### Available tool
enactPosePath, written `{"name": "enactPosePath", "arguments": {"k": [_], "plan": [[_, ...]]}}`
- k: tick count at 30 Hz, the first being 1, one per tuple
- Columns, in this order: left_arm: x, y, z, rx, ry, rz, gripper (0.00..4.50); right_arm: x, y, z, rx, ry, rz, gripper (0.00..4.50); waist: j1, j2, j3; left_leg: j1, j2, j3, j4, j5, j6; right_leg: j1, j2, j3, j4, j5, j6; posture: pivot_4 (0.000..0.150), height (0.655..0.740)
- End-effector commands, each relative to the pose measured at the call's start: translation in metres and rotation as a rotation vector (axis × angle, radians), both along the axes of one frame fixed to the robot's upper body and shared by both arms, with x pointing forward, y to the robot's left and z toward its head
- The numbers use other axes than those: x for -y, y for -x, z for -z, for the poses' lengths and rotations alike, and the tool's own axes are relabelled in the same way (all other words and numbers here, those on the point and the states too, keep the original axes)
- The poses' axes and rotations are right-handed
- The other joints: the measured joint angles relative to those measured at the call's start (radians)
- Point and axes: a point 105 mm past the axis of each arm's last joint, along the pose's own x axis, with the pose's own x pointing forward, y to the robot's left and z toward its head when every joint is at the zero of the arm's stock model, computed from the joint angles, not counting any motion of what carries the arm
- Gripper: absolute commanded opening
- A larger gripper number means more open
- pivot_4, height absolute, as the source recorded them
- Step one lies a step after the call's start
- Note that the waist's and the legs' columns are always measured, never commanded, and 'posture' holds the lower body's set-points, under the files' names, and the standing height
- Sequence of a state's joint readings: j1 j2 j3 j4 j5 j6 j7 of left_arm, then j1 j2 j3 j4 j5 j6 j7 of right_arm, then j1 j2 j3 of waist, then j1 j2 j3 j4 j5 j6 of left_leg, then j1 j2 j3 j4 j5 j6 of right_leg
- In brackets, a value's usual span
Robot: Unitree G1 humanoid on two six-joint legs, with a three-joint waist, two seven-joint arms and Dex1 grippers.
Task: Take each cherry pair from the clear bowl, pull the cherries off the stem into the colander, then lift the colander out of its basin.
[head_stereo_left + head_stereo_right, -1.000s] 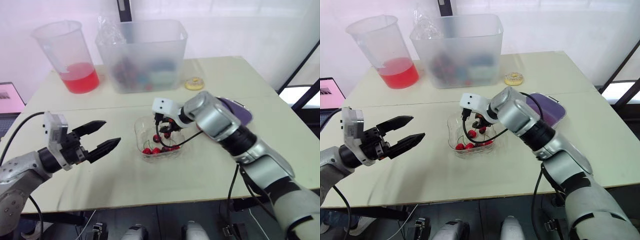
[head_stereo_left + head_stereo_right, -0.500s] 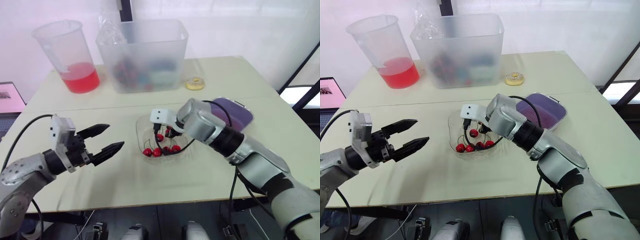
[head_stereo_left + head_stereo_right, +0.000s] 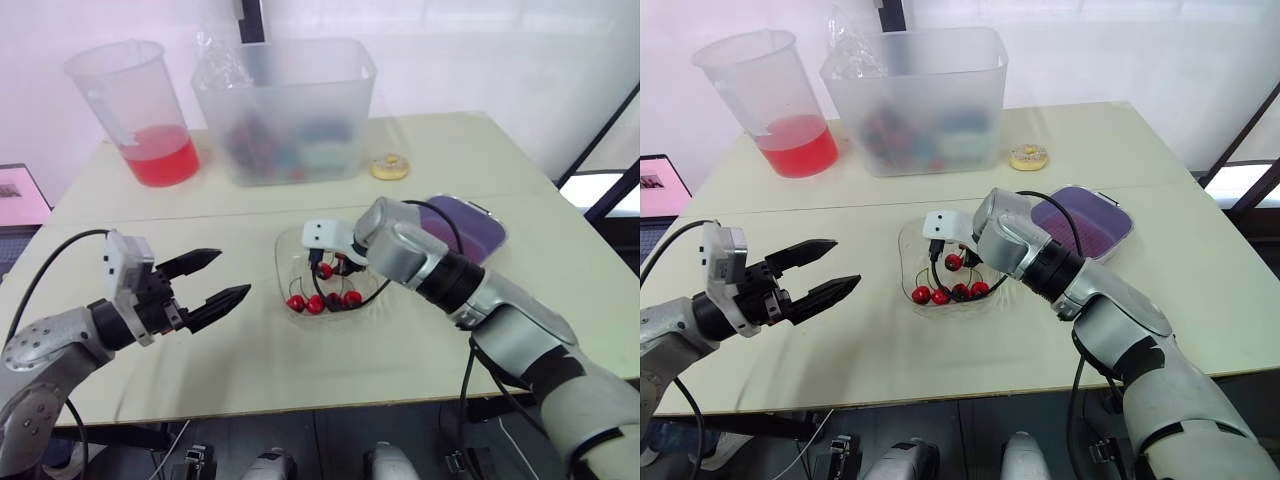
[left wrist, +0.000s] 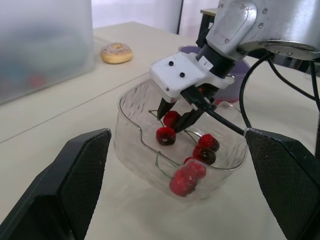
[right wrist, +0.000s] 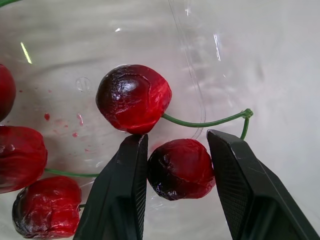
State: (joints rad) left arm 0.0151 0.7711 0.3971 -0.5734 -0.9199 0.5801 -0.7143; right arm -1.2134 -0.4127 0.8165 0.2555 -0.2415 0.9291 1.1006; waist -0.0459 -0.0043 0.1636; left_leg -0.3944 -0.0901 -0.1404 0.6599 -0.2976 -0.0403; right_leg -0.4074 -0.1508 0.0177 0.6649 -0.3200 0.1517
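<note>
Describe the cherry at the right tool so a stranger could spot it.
On the table, find the clear bowl where the right tool dips in. The cherry lies between its part-open black fingers, darker than the bright red cherry lying free just past them.

This looks like a robotics lab or test room rather than a home kitchen. A plain pale table [image 3: 250, 360] stands against a bare white backdrop [image 3: 480, 50]. Props are laid out on it as for a trial: a measuring jug [image 3: 130, 110] of red liquid at upper left, a frosted storage bin [image 3: 285, 105] of mixed items at top centre, what may be a toy doughnut [image 3: 389, 167], and a clear bowl [image 3: 281, 268] of cherries [image 3: 320, 302] mid-frame. A laptop [image 3: 18, 200] sits at the left edge, and black framing [image 3: 600, 140] crosses the right edge.
</note>
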Motion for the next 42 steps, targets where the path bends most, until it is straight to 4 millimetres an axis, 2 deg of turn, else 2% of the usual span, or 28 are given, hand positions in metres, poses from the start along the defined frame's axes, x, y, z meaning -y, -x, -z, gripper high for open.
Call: {"name": "enactPosePath", "arguments": {"k": [1, 8, 13, 19, 22, 25, 36, 40, 42], "plan": [[0.006, 0.003, -0.007, 0.050, -0.007, 0.016, 4.50, -0.025, 0.013, -0.031, 0.051, -0.069, -0.157, 1.92, -0.002, 0.000, 0.000, 0.000, 0.000, 0.000, 0.000, 0.000, 0.000, 0.000, 0.000, 0.000, 0.000, 0.000, 0.000, 0.150, 0.7400], [0.008, 0.001, -0.006, 0.057, -0.001, 0.022, 4.50, -0.032, 0.023, -0.032, 0.025, -0.077, -0.261, 1.92, 0.000, 0.000, 0.000, 0.000, 0.000, 0.000, 0.000, 0.000, 0.000, 0.000, 0.000, 0.000, 0.000, 0.000, 0.000, 0.150, 0.7400], [0.009, 0.001, -0.004, 0.055, -0.001, 0.022, 4.50, -0.013, 0.007, -0.043, 0.029, -0.067, -0.072, 1.92, 0.000, 0.000, 0.000, 0.000, 0.000, 0.000, 0.000, 0.000, 0.000, 0.000, 0.000, 0.000, 0.000, 0.000, 0.000, 0.150, 0.7400], [0.011, -0.002, 0.000, 0.056, 0.004, 0.024, 4.50, -0.013, 0.010, -0.040, 0.030, -0.001, -0.084, 1.92, -0.001, 0.000, 0.000, 0.000, 0.000, 0.000, 0.000, 0.000, 0.000, 0.000, 0.000, 0.000, 0.000, 0.000, 0.000, 0.150, 0.7400], [0.012, -0.003, 0.001, 0.059, 0.005, 0.026, 4.50, -0.014, 0.011, -0.039, 0.033, 0.015, -0.101, 2.82, -0.001, 0.000, 0.000, 0.000, 0.000, 0.000, 0.000, 0.000, 0.000, 0.000, 0.000, 0.000, 0.000, 0.000, 0.000, 0.150, 0.7400], [0.012, -0.003, 0.001, 0.061, 0.004, 0.027, 4.50, -0.018, 0.013, -0.040, 0.030, 0.020, -0.116, 4.19, 0.000, 0.000, 0.000, 0.000, 0.000, 0.000, 0.000, 0.000, 0.000, 0.000, 0.000, 0.000, 0.000, 0.000, 0.000, 0.150, 0.7400], [0.013, -0.003, 0.000, 0.066, -0.002, 0.019, 4.50, -0.018, -0.004, -0.017, 0.044, 0.069, -0.030, 4.19, -0.001, 0.000, 0.000, 0.000, 0.000, 0.000, 0.000, 0.000, 0.000, 0.000, 0.000, 0.000, 0.000, 0.000, 0.000, 0.150, 0.7400], [0.014, -0.001, 0.000, 0.064, -0.004, 0.021, 4.50, -0.018, -0.006, -0.017, 0.057, 0.077, -0.019, 2.91, -0.001, 0.000, 0.000, 0.000, 0.000, 0.000, 0.000, 0.000, 0.000, 0.000, 0.000, 0.000, 0.000, 0.000, 0.000, 0.150, 0.7400], [0.014, -0.001, 0.000, 0.062, -0.005, 0.020, 4.50, -0.018, -0.005, -0.016, 0.050, 0.078, -0.017, 2.91, -0.001, 0.000, 0.000, 0.000, 0.000, 0.000, 0.000, 0.000, 0.000, 0.000, 0.000, 0.000, 0.000, 0.000, 0.000, 0.150, 0.7400]]}}
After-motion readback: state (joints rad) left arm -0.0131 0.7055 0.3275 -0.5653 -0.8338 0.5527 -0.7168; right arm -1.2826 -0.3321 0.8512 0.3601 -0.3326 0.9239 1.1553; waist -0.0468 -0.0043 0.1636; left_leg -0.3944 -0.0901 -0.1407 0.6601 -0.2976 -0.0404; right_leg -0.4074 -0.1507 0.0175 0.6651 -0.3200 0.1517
